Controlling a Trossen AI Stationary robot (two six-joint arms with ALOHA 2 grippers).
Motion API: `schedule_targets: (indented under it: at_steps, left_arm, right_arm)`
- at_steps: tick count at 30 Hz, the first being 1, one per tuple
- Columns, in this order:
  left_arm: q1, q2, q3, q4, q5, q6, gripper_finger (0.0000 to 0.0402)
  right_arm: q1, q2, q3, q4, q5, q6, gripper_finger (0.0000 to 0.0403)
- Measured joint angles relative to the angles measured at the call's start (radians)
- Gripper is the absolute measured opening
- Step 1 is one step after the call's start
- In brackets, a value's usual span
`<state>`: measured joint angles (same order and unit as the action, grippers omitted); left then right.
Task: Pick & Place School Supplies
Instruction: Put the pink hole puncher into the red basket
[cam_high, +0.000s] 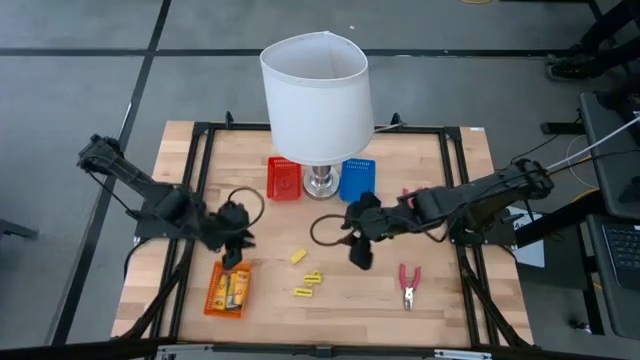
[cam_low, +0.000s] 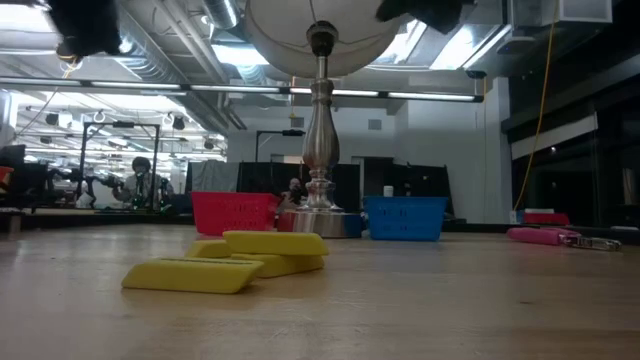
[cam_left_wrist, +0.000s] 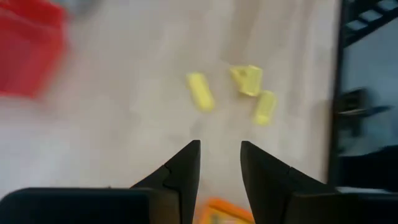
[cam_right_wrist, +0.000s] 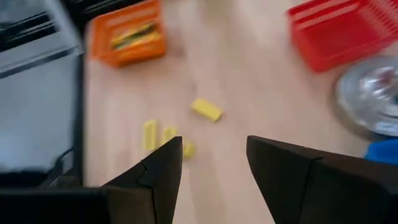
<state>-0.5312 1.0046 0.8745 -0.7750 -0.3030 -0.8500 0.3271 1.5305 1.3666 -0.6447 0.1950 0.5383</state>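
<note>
While no print is reading clearly, yellow packets (cam_high: 231, 290) are lying in the orange basket (cam_high: 212, 300) lower left; both end effectors, left (cam_high: 235, 250) and right (cam_high: 359, 250), are hanging apart, empty.

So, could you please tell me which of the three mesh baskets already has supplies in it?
The orange basket, near the table's front left corner just below the left gripper, holds yellow packets. The red basket and blue basket by the lamp base appear empty.

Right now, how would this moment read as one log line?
left gripper open, empty, above orange basket | right gripper open, empty | yellow pieces loose | pliers untouched
</note>
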Motion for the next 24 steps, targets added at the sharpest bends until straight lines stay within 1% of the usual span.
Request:
schedule_targets:
  at_steps: [1,3,5,7,10,12,14,15,16,17,19,24]
  left_arm:
    - [0.026,0.008,0.025,-0.037,-0.003,0.043,0.0108]
    - [0.069,0.025,0.064,-0.106,-0.023,0.104,0.0106]
    - [0.1,0.035,0.084,-0.154,-0.043,0.148,0.0107]
    - [0.123,0.04,0.089,-0.158,-0.053,0.177,0.0109]
    - [0.141,0.041,0.089,-0.16,-0.072,0.201,0.0111]
    - [0.143,0.041,0.089,-0.159,-0.1,0.202,0.0111]
    - [0.143,0.041,0.089,-0.158,-0.124,0.201,0.011]
    - [0.143,0.041,0.089,-0.158,-0.13,0.194,0.0109]
    - [0.143,0.041,0.089,-0.158,-0.131,0.183,0.0108]
    - [0.141,0.041,0.089,-0.158,-0.128,0.171,0.0108]
    - [0.133,0.041,0.089,-0.158,-0.124,0.146,0.0107]
    - [0.092,0.041,0.089,-0.164,-0.144,0.101,0.0109]
  right_arm:
    - [-0.004,-0.013,0.0,-0.017,-0.034,-0.014,0.0183]
    - [-0.011,-0.032,0.0,-0.074,-0.065,-0.042,0.0183]
    - [-0.024,-0.051,0.0,-0.131,-0.058,-0.066,0.0183]
    - [-0.043,-0.079,0.0,-0.17,-0.023,-0.082,0.0183]
    - [-0.08,-0.117,0.0,-0.198,0.104,-0.079,0.0183]
    - [-0.103,-0.143,-0.001,-0.209,0.226,-0.058,0.0183]
    - [-0.122,-0.174,0.0,-0.213,0.358,-0.008,0.0183]
    - [-0.128,-0.188,0.0,-0.224,0.406,0.028,0.0183]
    - [-0.13,-0.203,0.0,-0.246,0.425,0.061,0.0183]
    - [-0.131,-0.217,0.0,-0.281,0.423,0.086,0.0183]
    - [-0.118,-0.239,0.0,-0.384,0.379,0.144,0.0183]
    - [-0.038,-0.246,-0.024,-0.765,0.263,0.356,0.0183]
